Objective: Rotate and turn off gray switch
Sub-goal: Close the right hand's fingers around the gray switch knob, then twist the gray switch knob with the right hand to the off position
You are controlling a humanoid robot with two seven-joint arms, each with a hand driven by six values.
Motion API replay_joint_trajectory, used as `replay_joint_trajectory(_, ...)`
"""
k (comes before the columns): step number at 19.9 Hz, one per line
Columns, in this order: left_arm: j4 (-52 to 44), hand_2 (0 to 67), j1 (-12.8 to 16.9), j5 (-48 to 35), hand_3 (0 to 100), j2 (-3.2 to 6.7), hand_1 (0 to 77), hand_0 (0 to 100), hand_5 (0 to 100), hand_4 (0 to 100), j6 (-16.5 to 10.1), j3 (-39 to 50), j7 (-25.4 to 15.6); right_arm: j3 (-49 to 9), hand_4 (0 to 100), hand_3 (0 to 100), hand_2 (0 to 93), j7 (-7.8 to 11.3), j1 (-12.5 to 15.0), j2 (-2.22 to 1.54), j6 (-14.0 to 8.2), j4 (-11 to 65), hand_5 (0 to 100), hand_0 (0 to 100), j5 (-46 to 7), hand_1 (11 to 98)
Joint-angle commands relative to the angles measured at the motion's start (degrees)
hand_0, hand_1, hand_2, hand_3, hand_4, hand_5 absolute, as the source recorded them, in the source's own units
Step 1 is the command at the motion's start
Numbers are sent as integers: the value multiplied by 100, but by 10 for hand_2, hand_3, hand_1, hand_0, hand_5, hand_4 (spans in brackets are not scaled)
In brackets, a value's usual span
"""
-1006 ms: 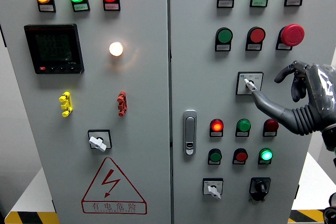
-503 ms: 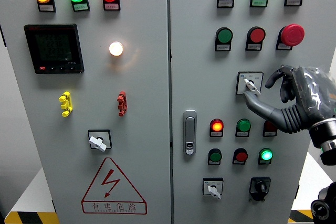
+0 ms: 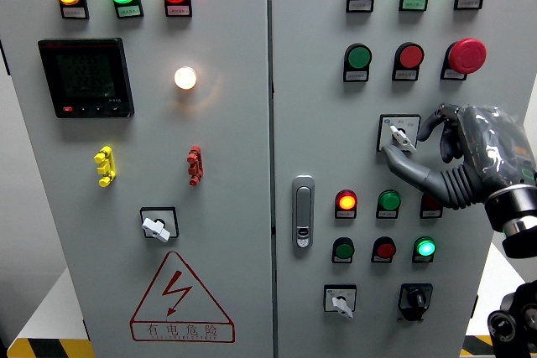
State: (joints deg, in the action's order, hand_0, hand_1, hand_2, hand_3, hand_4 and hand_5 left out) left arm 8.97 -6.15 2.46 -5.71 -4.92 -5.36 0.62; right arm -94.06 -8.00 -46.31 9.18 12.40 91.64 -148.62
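Shifted leftward, right hand (image 3: 424,147) is at gray switch (image 3: 400,133), its handle angled upper-left to lower-right.

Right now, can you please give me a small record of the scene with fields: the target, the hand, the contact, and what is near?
target: gray switch, a rotary knob on a square plate, right cabinet door
right hand: beside the switch, fingers curled near the knob
contact: thumb tip reaches the plate's lower left edge; a firm grasp of the knob cannot be confirmed
left hand: not in view
above target: red mushroom button
below target: lit red lamp
other similar switches: one on the left door, one at the lower right door
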Motion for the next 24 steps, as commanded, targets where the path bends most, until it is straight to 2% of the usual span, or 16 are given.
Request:
replay_joint_trajectory(1, 0, 123, 0, 0, 222, 0, 0, 335, 123, 119, 0, 0, 0, 28, 934, 968, 643, 1, -1, 4, -1, -32, 988, 0, -9, 342)
replay_joint_trajectory(8, 0, 123, 0, 0, 223, 0, 0, 335, 123, 119, 0, 0, 0, 116, 932, 962, 645, 1, -1, -4, -1, -129, 987, 0, -9, 344)
replay_joint_trajectory(13, 0, 123, 0, 0, 223, 0, 0, 335, 123, 119, 0, 0, 0, 151, 935, 960, 647, -8, -36, 4, -10, -190, 987, 0, -18, 354)
replay_joint_trajectory(14, 0, 123, 0, 0, 223, 0, 0, 335, 123, 119, 0, 0, 0, 160, 936, 960, 647, -8, -36, 4, -10, -191, 987, 24, -18, 349)
replay_joint_trajectory(17, 0, 123, 0, 0, 223, 0, 0, 335, 123, 119, 0, 0, 0, 168, 935, 959, 650, -34, -54, 4, -10, -199, 986, 204, -27, 352)
replay_joint_trajectory(20, 0, 123, 0, 0, 223, 0, 0, 335, 123, 119, 0, 0, 0, 186, 935, 959, 650, -61, -89, 4, -1, -252, 987, 336, -35, 344)
replay_joint_trajectory(24, 0, 123, 0, 0, 223, 0, 0, 335, 123, 119, 0, 0, 0, 203, 937, 958, 652, -87, -115, 4, -1, -270, 989, 428, -70, 335)
